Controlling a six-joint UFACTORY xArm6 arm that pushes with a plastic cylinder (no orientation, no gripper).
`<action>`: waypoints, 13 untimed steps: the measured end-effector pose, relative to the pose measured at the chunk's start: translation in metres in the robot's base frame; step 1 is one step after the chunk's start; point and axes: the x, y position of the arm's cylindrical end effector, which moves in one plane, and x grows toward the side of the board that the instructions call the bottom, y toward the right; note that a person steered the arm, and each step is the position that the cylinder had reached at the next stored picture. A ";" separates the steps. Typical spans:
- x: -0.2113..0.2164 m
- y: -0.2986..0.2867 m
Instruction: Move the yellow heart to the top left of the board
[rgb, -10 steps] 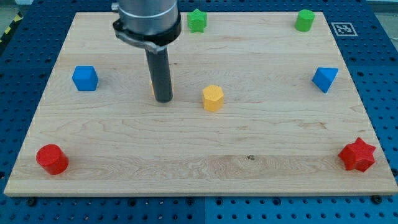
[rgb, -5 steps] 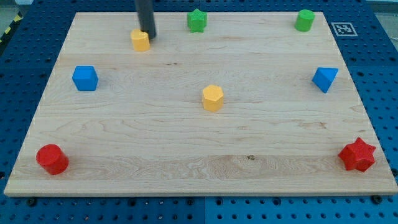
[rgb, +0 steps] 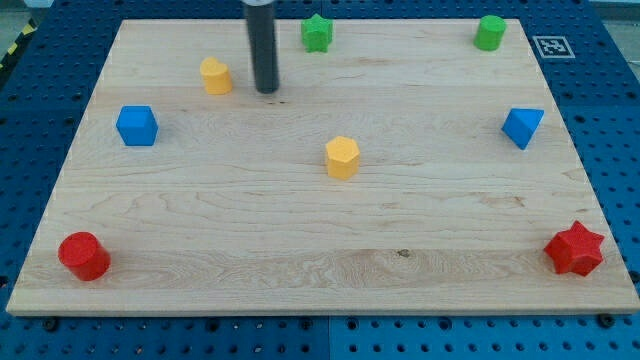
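Observation:
The yellow heart lies in the upper left part of the wooden board, below the top edge. My tip stands just to the heart's right, a small gap apart, not touching it. The dark rod rises from it out of the view's top. A yellow hexagonal block sits near the board's middle.
A blue cube is at the left. A green star and a green cylinder are at the top edge. A blue triangular block is at the right. A red cylinder sits bottom left, a red star bottom right.
The yellow heart has gone from the board's middle left up to the upper left. My tip followed it up, then came down to the heart's right side.

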 end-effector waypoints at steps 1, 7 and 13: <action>-0.008 -0.052; -0.032 -0.122; -0.013 -0.148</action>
